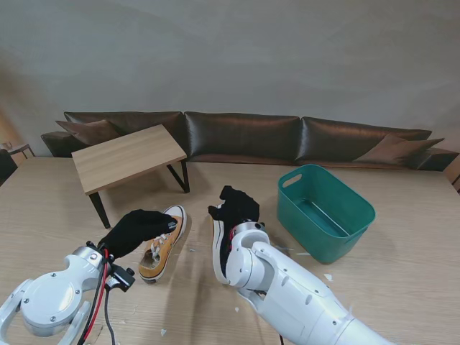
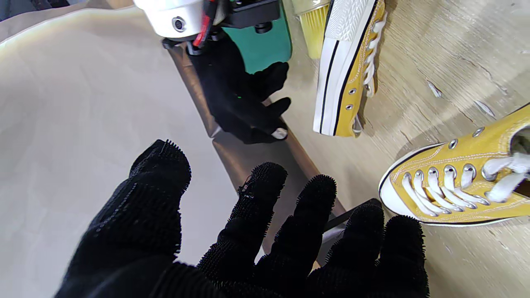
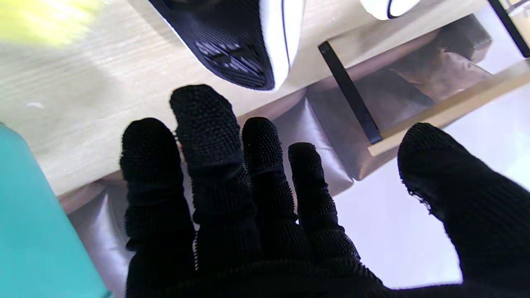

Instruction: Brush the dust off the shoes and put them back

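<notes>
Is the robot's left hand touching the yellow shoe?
Cannot tell. In the stand view the left hand overlaps the yellow shoe; the left wrist view shows open fingers with no contact visible.

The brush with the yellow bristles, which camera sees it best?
The left wrist view: the brush shows its yellow bristles beside a yellow shoe, though cut off by the picture's edge. The right wrist view gives only a yellow blur. In the stand view I cannot find it.

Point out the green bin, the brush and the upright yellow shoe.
Green bin [image 1: 357,206], stand view, on its near rim.
Brush [image 2: 313,31], left wrist view, on its yellow bristles.
Upright yellow shoe [image 1: 162,246], stand view, on its side.
</notes>
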Robot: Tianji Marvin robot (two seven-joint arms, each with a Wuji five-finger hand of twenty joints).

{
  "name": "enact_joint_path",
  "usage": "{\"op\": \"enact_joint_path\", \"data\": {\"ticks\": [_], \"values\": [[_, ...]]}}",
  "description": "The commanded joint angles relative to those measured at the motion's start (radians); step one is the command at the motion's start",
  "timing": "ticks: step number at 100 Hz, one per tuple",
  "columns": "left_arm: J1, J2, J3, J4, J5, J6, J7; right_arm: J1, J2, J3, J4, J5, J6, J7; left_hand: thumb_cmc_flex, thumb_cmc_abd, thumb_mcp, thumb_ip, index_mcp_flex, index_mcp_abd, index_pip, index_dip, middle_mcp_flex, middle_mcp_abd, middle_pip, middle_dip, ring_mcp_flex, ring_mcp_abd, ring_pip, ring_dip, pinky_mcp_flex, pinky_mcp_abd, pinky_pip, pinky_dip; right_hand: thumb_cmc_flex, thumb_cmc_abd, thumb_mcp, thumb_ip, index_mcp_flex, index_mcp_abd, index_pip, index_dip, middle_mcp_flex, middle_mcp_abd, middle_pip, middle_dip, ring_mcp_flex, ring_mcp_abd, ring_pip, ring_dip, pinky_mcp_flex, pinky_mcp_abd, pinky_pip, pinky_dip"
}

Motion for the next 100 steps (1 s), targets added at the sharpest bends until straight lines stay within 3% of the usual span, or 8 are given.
{"op": "enact_joint_path", "data": {"ticks": [1,6,42,57,69,79,90,100], "values": [[0.005,0.000,0.003,0.002,0.003,0.002,-0.022,-0.029,0.031,0.013,-0.058,-0.020,-0.015,0.041,0.029,0.034,-0.026,0.034,0.005,-0.011,0.005,0.005,-0.005,-0.003,-0.006,0.007,0.015,0.019,0.016,0.010,0.007,-0.005,-0.013,0.005,-0.039,0.032,-0.042,0.026,0.015,-0.039,-0.011,0.010,-0.064,-0.001,-0.018,-0.016,-0.053,0.007,-0.024,-0.014,-0.233,-0.003,-0.028,-0.015],[0.005,0.001,0.007,0.004,0.008,0.001,-0.023,-0.050,0.049,0.029,-0.097,-0.034,-0.026,0.055,0.029,0.035,-0.026,0.034,0.005,-0.012,0.005,0.005,-0.009,-0.005,-0.007,0.006,0.013,0.018,0.015,0.010,0.006,-0.006,-0.013,0.006,-0.040,0.033,-0.056,0.032,0.036,-0.055,-0.033,0.066,-0.094,0.001,-0.038,-0.030,-0.093,0.014,-0.058,-0.016,-0.251,-0.001,-0.049,-0.001],[0.006,0.012,0.015,0.001,0.066,0.004,-0.052,-0.239,0.163,0.172,-0.337,-0.138,-0.217,0.145,0.033,0.035,-0.023,0.035,0.006,-0.015,0.007,0.005,-0.037,-0.010,-0.013,0.000,0.000,0.005,0.010,0.011,-0.010,-0.019,-0.013,0.012,-0.050,0.044,-0.104,0.035,0.071,-0.127,-0.099,0.115,-0.193,-0.020,-0.132,-0.088,-0.259,0.027,-0.242,-0.082,-0.350,-0.009,-0.160,-0.016],[0.018,0.026,0.000,-0.019,0.135,0.014,-0.098,-0.334,0.196,0.251,-0.398,-0.167,-0.328,0.165,0.033,0.033,-0.020,0.035,0.008,-0.021,0.008,0.006,-0.051,-0.013,-0.016,-0.003,0.012,-0.007,0.023,0.021,-0.008,-0.025,-0.007,0.020,-0.051,0.044,-0.125,0.035,0.046,-0.149,-0.140,0.125,-0.230,-0.032,-0.155,-0.097,-0.318,0.032,-0.308,-0.103,-0.393,-0.010,-0.213,-0.021],[0.033,0.037,-0.016,-0.036,0.203,0.016,-0.128,-0.392,0.212,0.302,-0.423,-0.182,-0.406,0.174,0.031,0.028,-0.005,0.034,0.007,-0.028,0.010,0.008,-0.062,-0.015,-0.016,-0.003,0.032,-0.007,0.060,0.063,0.008,-0.022,0.023,0.060,-0.051,0.051,-0.136,0.037,0.038,-0.157,-0.163,0.128,-0.241,-0.035,-0.164,-0.101,-0.331,0.026,-0.329,-0.109,-0.405,-0.008,-0.237,-0.019],[0.045,0.043,-0.030,-0.046,0.269,0.018,-0.145,-0.428,0.218,0.332,-0.443,-0.183,-0.433,0.180,0.024,0.011,0.024,0.031,0.012,-0.031,0.013,0.009,-0.072,-0.018,-0.011,0.005,0.044,-0.006,0.106,0.116,0.018,-0.020,0.055,0.126,-0.050,0.059,-0.134,0.039,0.036,-0.154,-0.170,0.129,-0.241,-0.032,-0.166,-0.101,-0.326,0.024,-0.330,-0.109,-0.404,-0.008,-0.240,-0.015],[0.069,0.052,-0.053,-0.061,0.365,0.002,-0.166,-0.452,0.216,0.351,-0.455,-0.166,-0.441,0.176,-0.005,-0.019,0.096,0.022,0.021,-0.048,0.022,0.012,-0.065,-0.020,0.004,0.050,0.068,-0.006,0.202,0.208,0.053,-0.021,0.098,0.241,-0.044,0.060,-0.127,0.041,0.040,-0.145,-0.171,0.133,-0.233,-0.026,-0.164,-0.101,-0.322,0.029,-0.330,-0.108,-0.404,-0.004,-0.244,-0.012],[0.099,0.059,-0.081,-0.083,0.452,-0.016,-0.194,-0.461,0.213,0.356,-0.458,-0.149,-0.443,0.167,-0.024,-0.048,0.153,0.013,0.031,-0.079,0.032,0.014,-0.054,-0.027,0.028,0.144,0.071,-0.005,0.365,0.329,0.065,-0.039,0.207,0.437,-0.044,0.062,-0.122,0.041,0.041,-0.141,-0.171,0.136,-0.228,-0.023,-0.163,-0.101,-0.317,0.031,-0.328,-0.106,-0.400,-0.002,-0.245,-0.009]]}}
